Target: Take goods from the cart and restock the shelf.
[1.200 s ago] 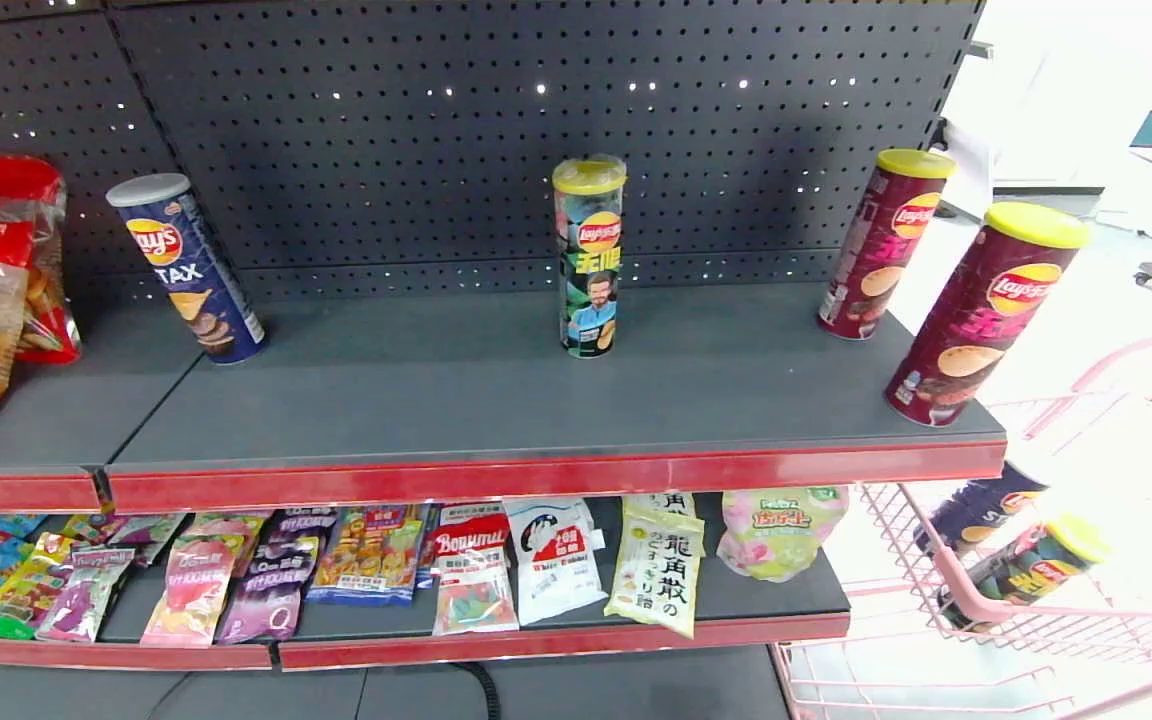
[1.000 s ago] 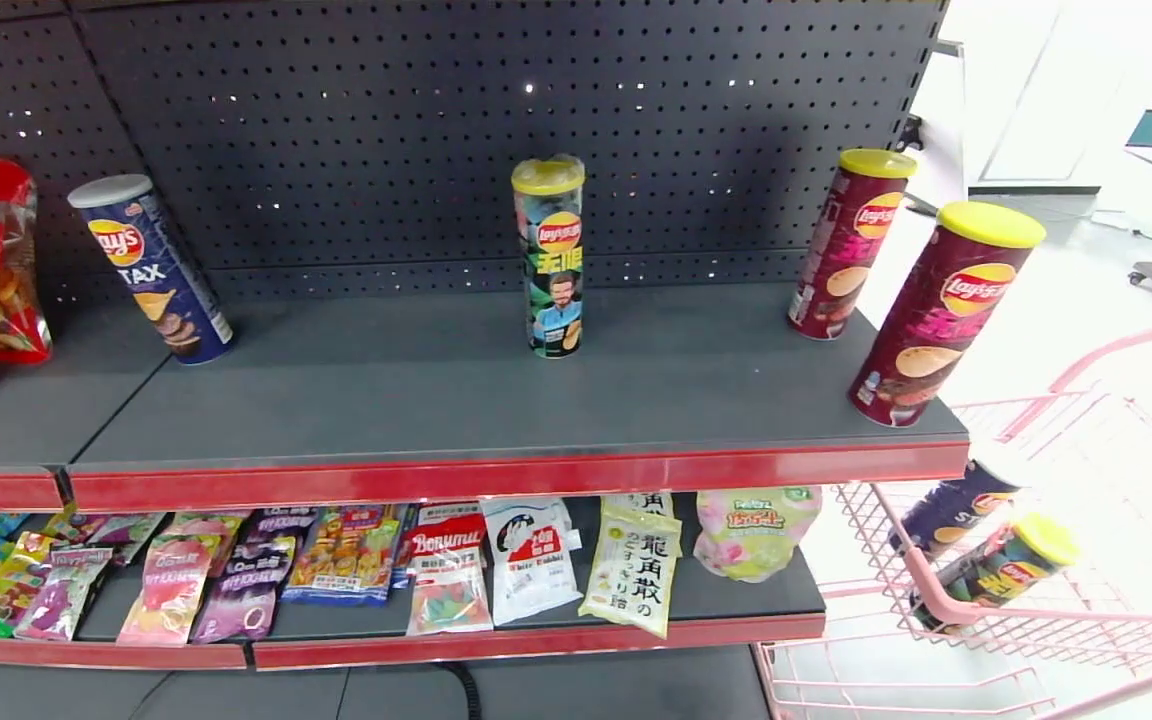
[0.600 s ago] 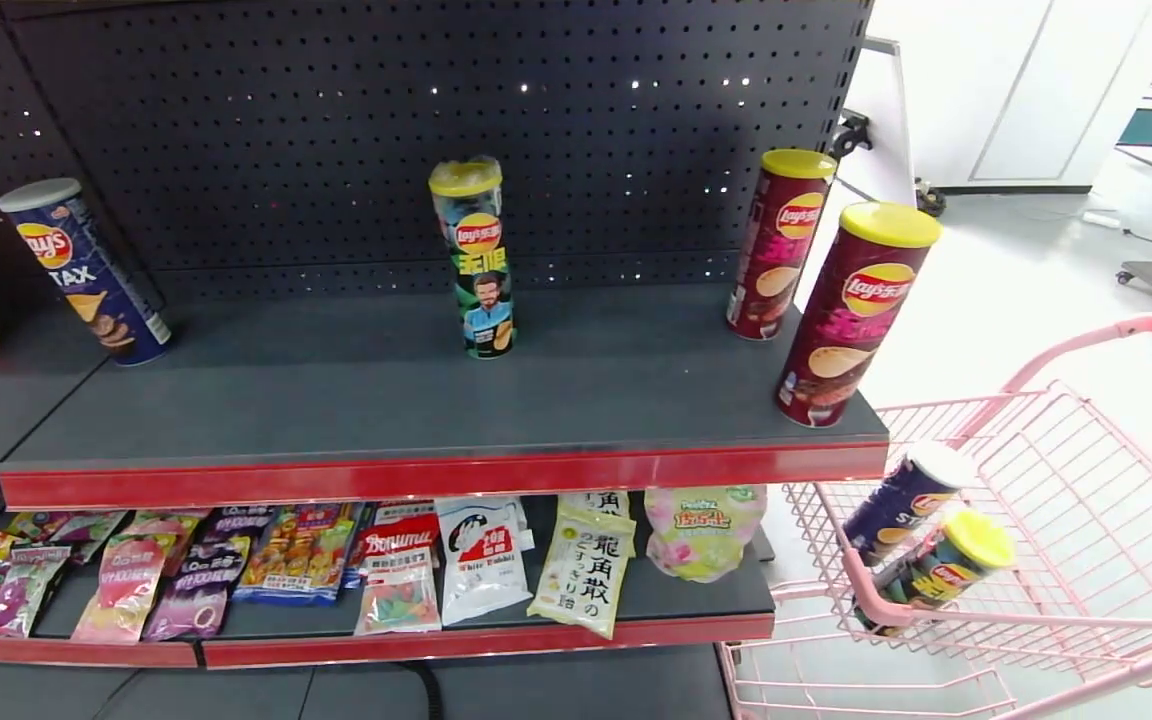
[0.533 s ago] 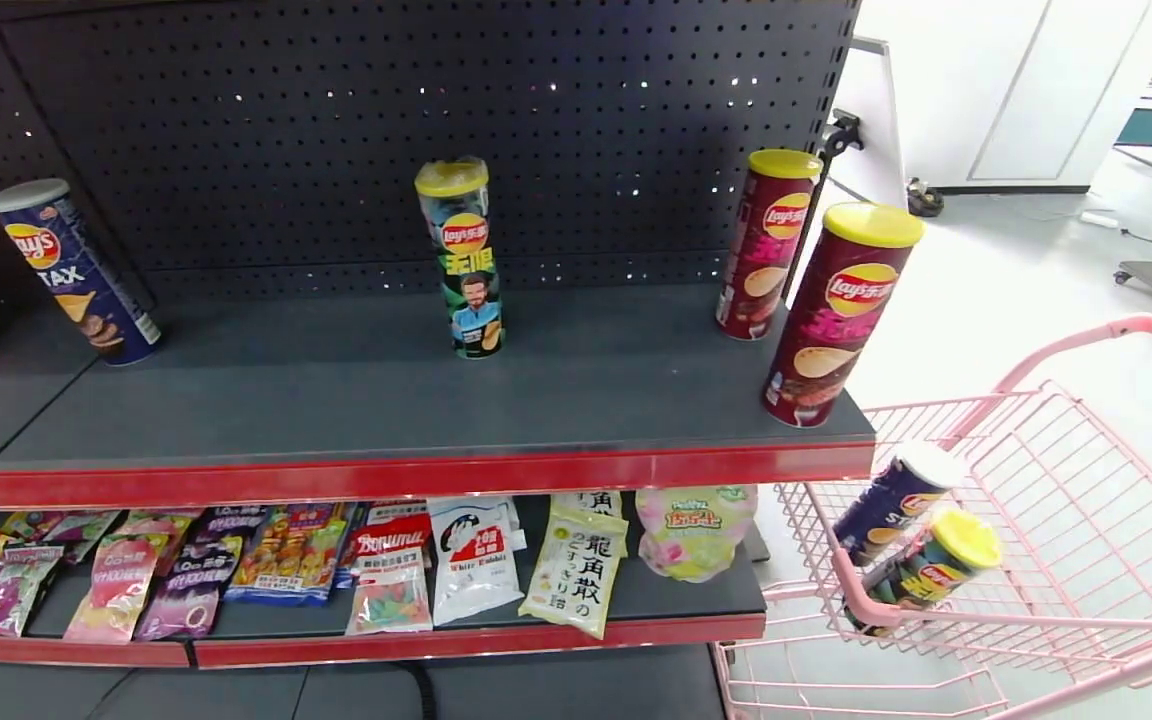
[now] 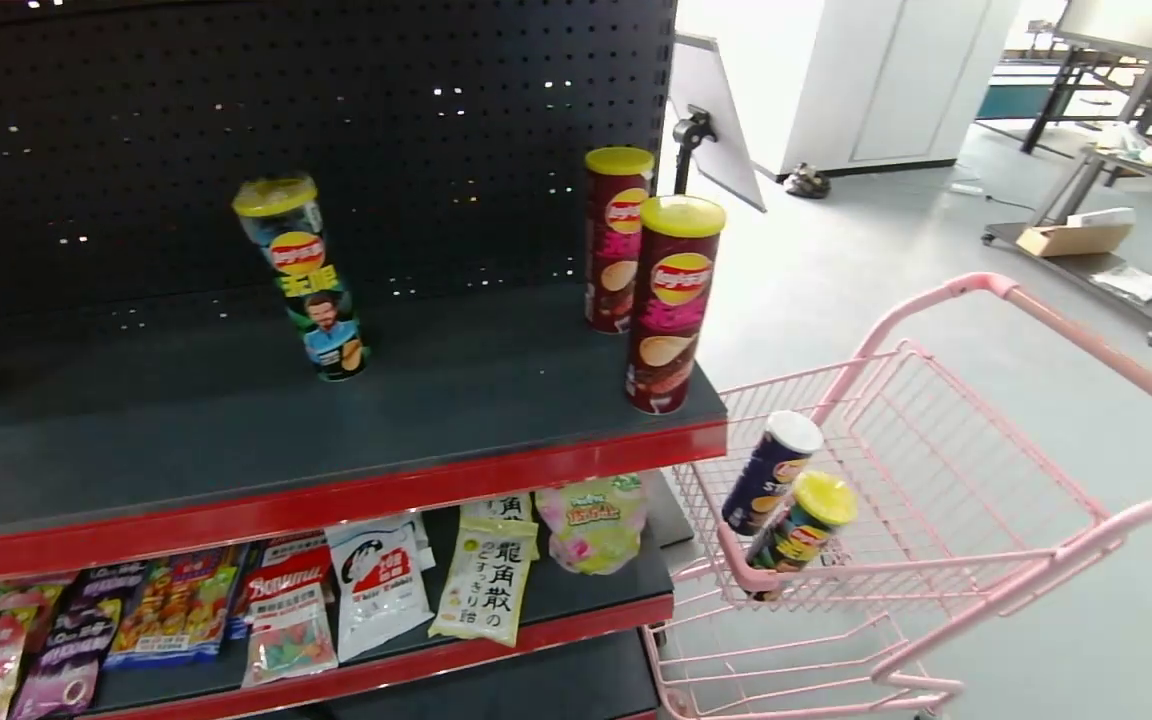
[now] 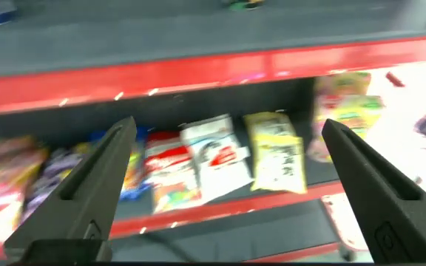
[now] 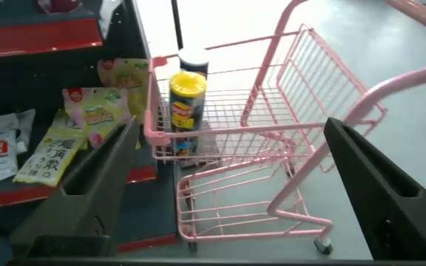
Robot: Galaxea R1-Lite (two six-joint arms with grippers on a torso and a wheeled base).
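Head view: upper shelf (image 5: 236,440) carries a green can (image 5: 311,280) and two maroon cans (image 5: 671,300) at its right end, the front one close to the edge. The pink cart (image 5: 981,283) sits just beside that end. In its near corner lean a blue can (image 5: 771,470) and a yellow-lid can (image 5: 801,525), touching.

Left wrist: left gripper (image 6: 228,125) is spread wide and empty, facing the snack bags (image 6: 272,159) on the lower shelf.

Right wrist: right gripper (image 7: 231,125) is also wide and empty, facing the cart (image 7: 154,133) from a distance, well apart from the yellow-lid can (image 7: 187,103).

Looks like the pick step, with nothing grasped yet. Next move: bring the right arm down into the cart, straddle the yellow-lid can below its lid, then close. Risks: nudging the blue can or catching the wire wall.
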